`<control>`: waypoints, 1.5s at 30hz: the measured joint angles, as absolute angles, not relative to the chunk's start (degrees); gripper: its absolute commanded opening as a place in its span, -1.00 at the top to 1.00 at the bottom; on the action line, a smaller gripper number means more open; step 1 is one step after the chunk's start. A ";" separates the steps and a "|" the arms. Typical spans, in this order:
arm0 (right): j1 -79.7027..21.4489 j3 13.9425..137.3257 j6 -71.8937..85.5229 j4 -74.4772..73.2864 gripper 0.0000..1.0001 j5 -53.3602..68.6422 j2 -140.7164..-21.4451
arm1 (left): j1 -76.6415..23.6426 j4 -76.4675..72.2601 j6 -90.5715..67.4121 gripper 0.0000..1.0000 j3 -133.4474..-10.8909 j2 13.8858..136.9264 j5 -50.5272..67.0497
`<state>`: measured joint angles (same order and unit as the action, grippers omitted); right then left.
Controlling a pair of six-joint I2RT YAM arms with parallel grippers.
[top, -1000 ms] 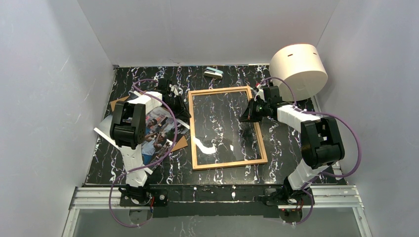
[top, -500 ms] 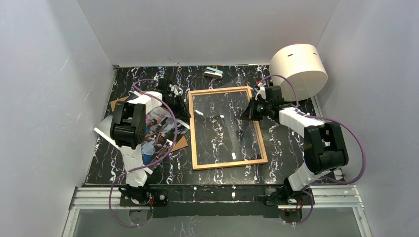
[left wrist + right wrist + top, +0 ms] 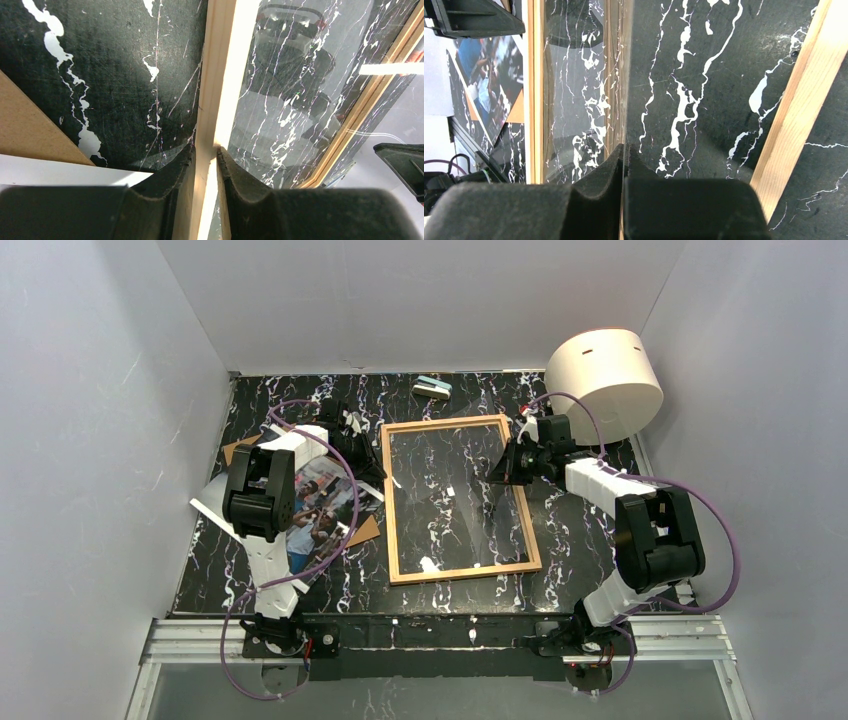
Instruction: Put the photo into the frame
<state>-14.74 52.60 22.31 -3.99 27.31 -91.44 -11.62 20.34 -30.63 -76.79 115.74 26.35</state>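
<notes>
The frame (image 3: 460, 571), thin light wood, lies flat mid-table. My left gripper (image 3: 378, 468) is shut on its left rail (image 3: 215, 90), one finger on each side of the wood, as the left wrist view (image 3: 205, 150) shows. My right gripper (image 3: 497, 475) is shut on the right edge of the clear glass pane (image 3: 450, 500), which tilts up off the frame. The right wrist view shows the jaws (image 3: 625, 150) pinching the thin pane (image 3: 584, 100) edge-on, beside the frame's right rail (image 3: 796, 105). The photo (image 3: 320, 505) lies face up left of the frame, partly under my left arm.
Brown cardboard backing (image 3: 366, 531) lies under the photo. A large white cylinder (image 3: 605, 380) stands at the back right beside my right arm. A small teal and black object (image 3: 432, 388) lies behind the frame. White walls enclose the table.
My right gripper has hardly moved, but the reflections in the glass have shifted. My left arm has not moved.
</notes>
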 measured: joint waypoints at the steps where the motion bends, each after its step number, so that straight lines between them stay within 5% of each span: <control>1: -14.74 52.60 22.37 -3.86 0.84 27.64 -91.44 | -11.62 20.34 -30.63 0.61 -76.79 115.74 26.35; 6: -14.72 52.60 23.24 -2.98 0.67 30.04 -91.57 | -11.62 20.34 -30.59 0.61 -76.79 115.74 26.37; 12: -14.63 52.60 25.63 -1.28 0.00 33.50 -92.71 | -11.62 20.32 -30.57 0.61 -76.79 115.81 26.44; 15: -14.59 51.90 26.63 0.12 -0.10 35.11 -93.32 | -11.62 20.29 -30.55 0.61 -76.79 115.81 26.44; 17: -14.52 51.11 27.00 0.71 -0.04 35.99 -93.58 | -11.62 20.29 -30.50 0.61 -76.79 115.81 26.44; 24: -13.82 50.02 29.08 2.37 0.80 39.11 -94.65 | -11.62 20.38 -30.13 0.63 -76.93 115.87 26.55; 45: -13.63 53.47 41.01 5.28 0.81 52.29 -91.39 | -11.42 21.26 -29.58 0.66 -78.02 116.77 27.66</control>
<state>-13.63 53.47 41.01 5.28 52.29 -91.39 -11.42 21.26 -29.58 -78.02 116.77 27.66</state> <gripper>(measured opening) 0.090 0.174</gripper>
